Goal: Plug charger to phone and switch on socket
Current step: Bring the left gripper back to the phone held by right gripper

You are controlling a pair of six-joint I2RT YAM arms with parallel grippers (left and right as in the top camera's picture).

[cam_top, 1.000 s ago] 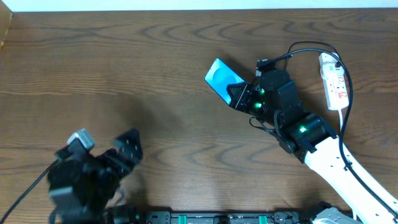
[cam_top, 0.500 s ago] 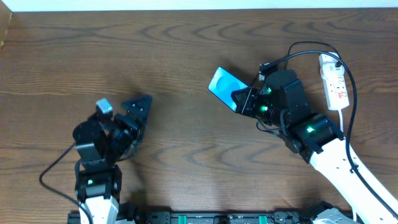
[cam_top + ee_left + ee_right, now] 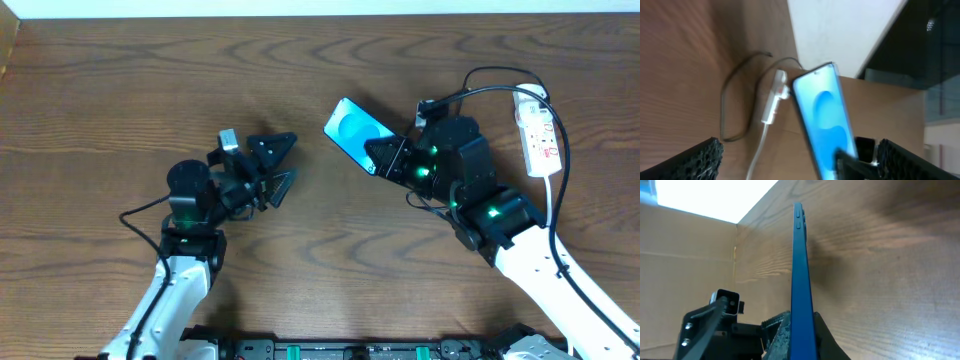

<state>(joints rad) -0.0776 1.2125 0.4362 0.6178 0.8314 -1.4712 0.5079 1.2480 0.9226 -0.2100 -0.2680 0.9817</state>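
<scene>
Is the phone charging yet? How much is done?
Not yet, it's early. Done: the right gripper holds the phone tilted up off the table. In hand: the left gripper is open and empty beside the phone. Left: the black cable looks not plugged into the phone, and no gripper is near the socket to press its switch.

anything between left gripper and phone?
Nothing. The overhead view shows only bare table between the open left gripper and the phone, which the right gripper holds.
</scene>
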